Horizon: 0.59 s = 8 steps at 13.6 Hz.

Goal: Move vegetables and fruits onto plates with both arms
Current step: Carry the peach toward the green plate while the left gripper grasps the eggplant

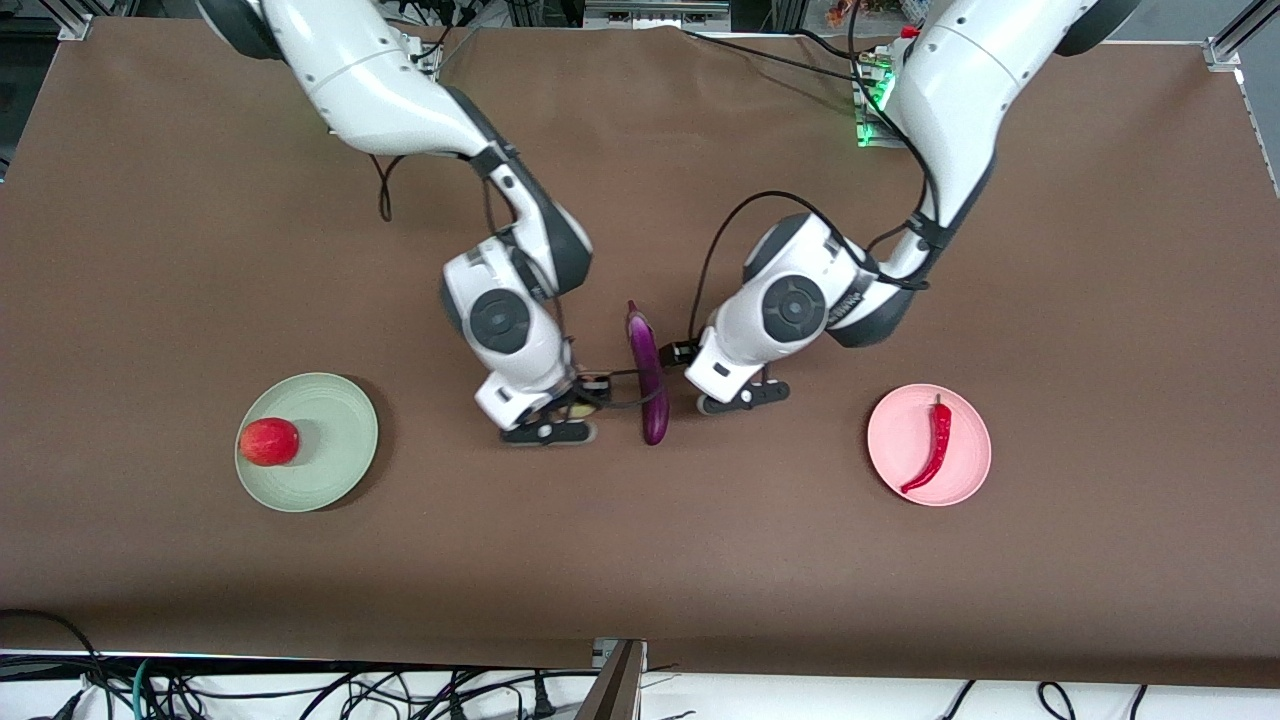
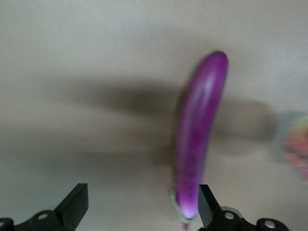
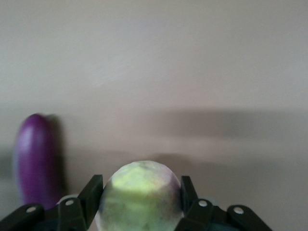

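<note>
My right gripper (image 1: 550, 425) is shut on the yellowish-green peach (image 3: 140, 197), low at the table's middle, beside the purple eggplant (image 1: 648, 375). The eggplant also shows in the right wrist view (image 3: 36, 161). My left gripper (image 1: 745, 398) is open and low beside the eggplant, toward the left arm's end of it. In the left wrist view the eggplant's (image 2: 197, 139) stem end lies just inside one fingertip (image 2: 206, 202). The red apple (image 1: 268, 441) sits on the pale green plate (image 1: 335, 450). The red chili (image 1: 935, 445) lies on the pale pink plate (image 1: 895, 435).
The brown table (image 1: 640, 560) carries the green plate toward the right arm's end and the pink plate toward the left arm's end. Black cables hang from both wrists near the eggplant. More cables lie along the table's near edge.
</note>
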Each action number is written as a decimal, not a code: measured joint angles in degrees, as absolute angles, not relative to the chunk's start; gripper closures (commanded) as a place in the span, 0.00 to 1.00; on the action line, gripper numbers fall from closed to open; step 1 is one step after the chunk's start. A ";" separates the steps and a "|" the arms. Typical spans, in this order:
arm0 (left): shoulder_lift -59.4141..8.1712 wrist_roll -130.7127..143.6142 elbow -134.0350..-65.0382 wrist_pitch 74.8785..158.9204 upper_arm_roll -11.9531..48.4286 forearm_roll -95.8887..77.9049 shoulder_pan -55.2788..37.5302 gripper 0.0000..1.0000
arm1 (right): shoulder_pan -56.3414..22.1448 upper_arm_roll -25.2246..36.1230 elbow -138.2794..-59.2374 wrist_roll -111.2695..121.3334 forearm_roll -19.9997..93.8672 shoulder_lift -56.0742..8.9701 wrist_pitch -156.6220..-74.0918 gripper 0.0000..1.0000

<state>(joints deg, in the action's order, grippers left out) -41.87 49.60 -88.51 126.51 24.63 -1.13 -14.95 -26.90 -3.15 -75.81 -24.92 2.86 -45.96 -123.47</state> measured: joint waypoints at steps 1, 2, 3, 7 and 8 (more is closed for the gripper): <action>-42.37 52.14 -88.53 127.43 24.58 -1.13 -16.42 0.00 | -23.57 -3.06 -74.13 -19.53 2.84 -44.86 -118.36 0.92; -42.81 53.85 -88.54 127.94 24.47 -1.13 -17.60 0.00 | -20.06 -2.96 -72.58 -14.10 2.84 -43.94 -114.12 0.92; -43.31 54.79 -88.55 128.27 24.32 -1.13 -18.45 0.00 | -16.75 -2.87 -71.50 -9.51 2.79 -43.40 -111.43 0.92; -45.61 56.15 -88.53 132.55 22.90 -1.13 -20.51 0.04 | -6.33 -2.05 -70.93 6.18 0.20 -43.64 -109.70 0.92; -46.02 56.93 -88.25 133.23 21.73 -1.13 -21.45 0.04 | -4.71 -1.99 -70.97 7.92 -0.12 -44.04 -109.72 0.92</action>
<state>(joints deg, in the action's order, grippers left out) -46.02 56.93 -88.25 133.23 21.73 -1.13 -21.45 -4.71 -1.99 -70.97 7.92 -0.12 -44.04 -109.72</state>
